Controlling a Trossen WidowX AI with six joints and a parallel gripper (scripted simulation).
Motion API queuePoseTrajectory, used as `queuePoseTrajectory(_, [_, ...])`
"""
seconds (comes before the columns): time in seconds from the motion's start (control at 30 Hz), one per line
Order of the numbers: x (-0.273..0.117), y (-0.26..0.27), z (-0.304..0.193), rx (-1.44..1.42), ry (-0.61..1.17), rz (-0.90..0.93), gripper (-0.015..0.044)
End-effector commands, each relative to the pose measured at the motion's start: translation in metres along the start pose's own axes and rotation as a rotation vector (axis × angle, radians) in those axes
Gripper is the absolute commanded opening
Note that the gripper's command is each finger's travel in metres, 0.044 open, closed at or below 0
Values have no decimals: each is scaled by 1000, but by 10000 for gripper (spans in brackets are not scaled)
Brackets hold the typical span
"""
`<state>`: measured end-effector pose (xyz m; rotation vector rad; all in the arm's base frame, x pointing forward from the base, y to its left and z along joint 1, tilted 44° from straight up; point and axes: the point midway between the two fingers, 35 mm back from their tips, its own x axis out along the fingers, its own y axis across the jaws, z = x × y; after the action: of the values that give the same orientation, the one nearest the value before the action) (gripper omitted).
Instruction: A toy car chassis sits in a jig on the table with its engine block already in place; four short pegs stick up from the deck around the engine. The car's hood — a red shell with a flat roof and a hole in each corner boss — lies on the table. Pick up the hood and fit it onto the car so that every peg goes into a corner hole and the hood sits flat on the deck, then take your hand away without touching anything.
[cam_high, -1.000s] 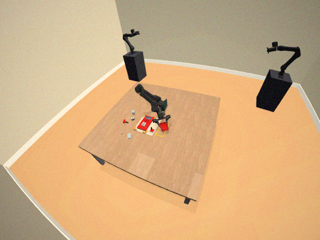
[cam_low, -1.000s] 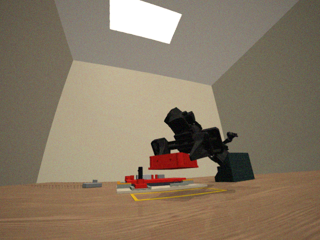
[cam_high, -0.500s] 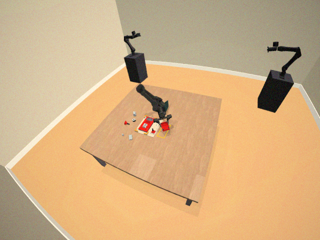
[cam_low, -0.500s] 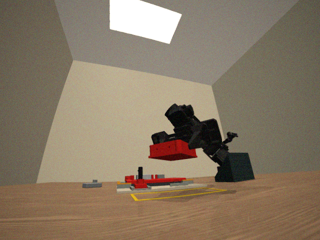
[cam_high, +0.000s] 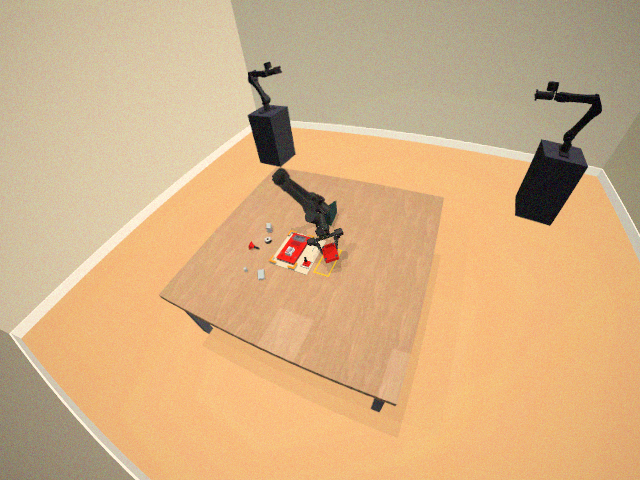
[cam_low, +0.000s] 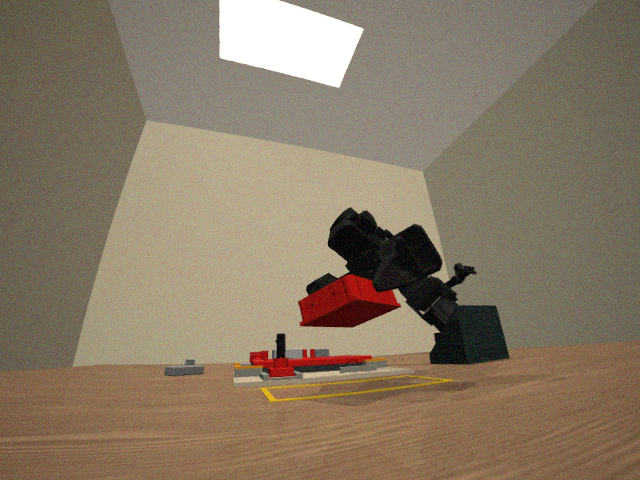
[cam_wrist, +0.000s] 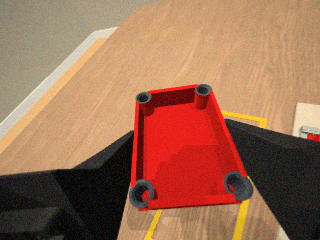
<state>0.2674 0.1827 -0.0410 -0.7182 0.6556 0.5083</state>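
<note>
The red hood (cam_high: 330, 253) (cam_low: 351, 310) (cam_wrist: 180, 145) is in the air, tilted. Its hollow side, with a grey-ringed boss in each corner, faces the wrist camera; its flat roof faces down. My gripper (cam_high: 329, 250) (cam_low: 353, 281) (cam_wrist: 178, 129) is shut on the hood, one finger on each long side. The red chassis (cam_high: 299, 247) (cam_low: 341, 360) sits in the jig beside the hood, lower down, with the engine block (cam_high: 290, 251) on it. The pegs are too small to make out clearly.
A yellow outline (cam_high: 322, 274) (cam_low: 267, 395) (cam_wrist: 245, 116) lies below the hood. A red block (cam_high: 306, 263) (cam_low: 281, 370) with a black upright stands beside the chassis. A grey block (cam_high: 261, 274), a wheel (cam_high: 267, 240) and a red cone-like piece (cam_high: 251, 245) lie beyond the jig. A dark green box (cam_high: 332, 212) (cam_low: 473, 335) stands near the arm.
</note>
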Motion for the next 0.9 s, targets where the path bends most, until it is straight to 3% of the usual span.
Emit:
queuePoseTrajectory(0.0, [0,0,0,77,-3,-2,0])
queuePoseTrajectory(0.87, [0,0,0,585,-3,-1,0])
